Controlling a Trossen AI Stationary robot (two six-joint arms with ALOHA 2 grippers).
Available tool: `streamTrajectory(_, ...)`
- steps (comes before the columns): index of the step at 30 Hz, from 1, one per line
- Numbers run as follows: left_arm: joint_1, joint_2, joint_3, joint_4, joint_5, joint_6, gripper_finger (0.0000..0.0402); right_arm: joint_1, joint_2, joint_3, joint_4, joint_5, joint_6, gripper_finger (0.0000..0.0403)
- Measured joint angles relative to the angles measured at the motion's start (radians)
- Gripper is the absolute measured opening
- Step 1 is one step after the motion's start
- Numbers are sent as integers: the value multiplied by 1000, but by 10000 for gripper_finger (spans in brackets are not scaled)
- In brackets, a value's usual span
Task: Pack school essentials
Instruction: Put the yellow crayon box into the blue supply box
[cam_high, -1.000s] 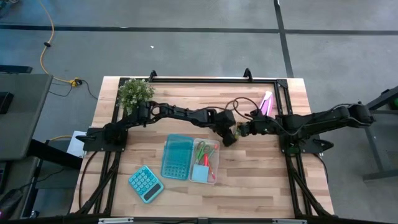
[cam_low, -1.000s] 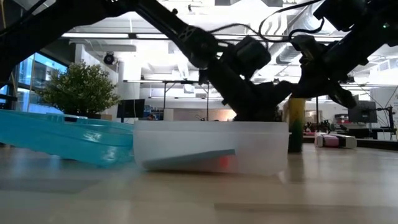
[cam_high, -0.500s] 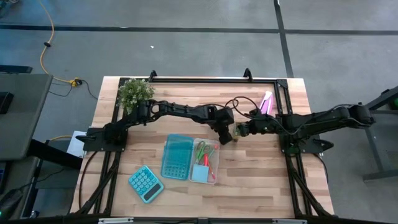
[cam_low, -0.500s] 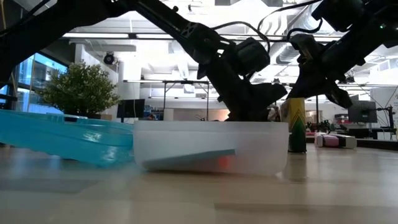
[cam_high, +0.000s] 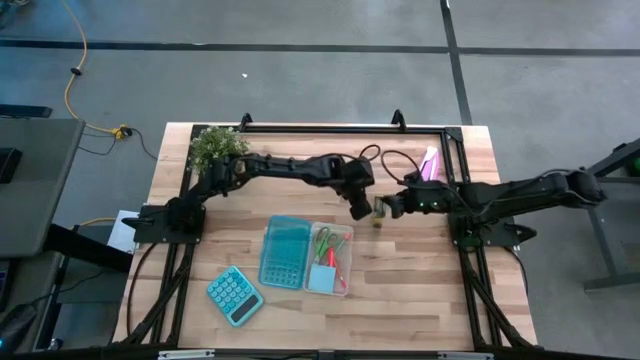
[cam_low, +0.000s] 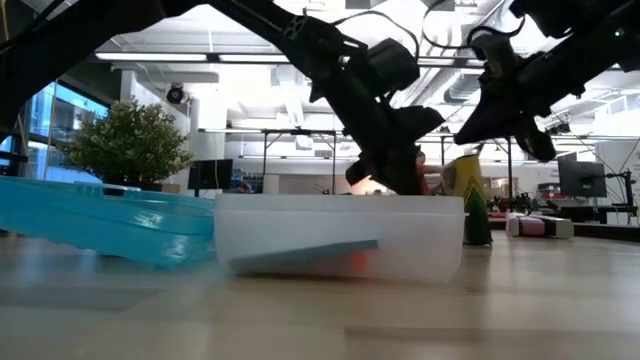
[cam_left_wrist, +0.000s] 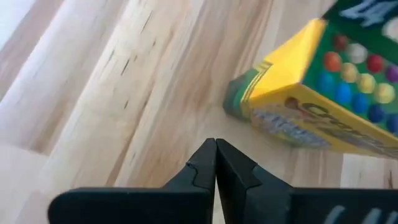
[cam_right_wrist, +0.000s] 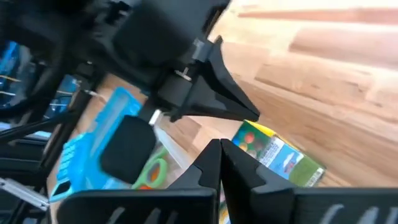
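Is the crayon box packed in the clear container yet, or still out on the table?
Out. The crayon box sits on bare wood beside the clear container, between the two shut end effectors; neither holds it.

crayon box (cam_high: 378, 210) behind bin (cam_high: 330, 259), calculator (cam_high: 235, 295) left

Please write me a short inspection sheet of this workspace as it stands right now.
Surface: wooden table, black frame along its edges.
Job's things: crayon box on the table between the two claws, outside the clear bin; the bin holds green-handled scissors and a light-blue note pad; blue lid beside it.
Clutter: teal calculator near the front left; pink tube at the back right; small plant at the back left.
Grippers: left claw shut, beside the box; right claw shut, on its other side.
Cables: yellow cord on the floor.
Surroundings: grey floor; open room behind the table.
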Motion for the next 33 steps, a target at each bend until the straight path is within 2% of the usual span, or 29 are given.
streamTrajectory(8,-2,-10,0,42,8,-14,0,0,-106,0,-32,34,-38,0)
streamTrajectory(12,-18,-10,0,96,56,-26,0,0,-140,0,-43,56,-38,0)
streamTrajectory(16,-32,-10,0,99,46,-20,0,0,-157,0,-52,59,-48,0)
streamTrajectory(23,-32,-10,0,78,56,-28,0,0,-197,0,-187,-38,8,2)
streamTrajectory(27,-37,-10,0,83,59,-46,0,0,-229,0,-177,-104,12,30)
streamTrajectory(33,-32,-13,0,37,58,-19,0,42,-212,0,-178,-192,38,113)
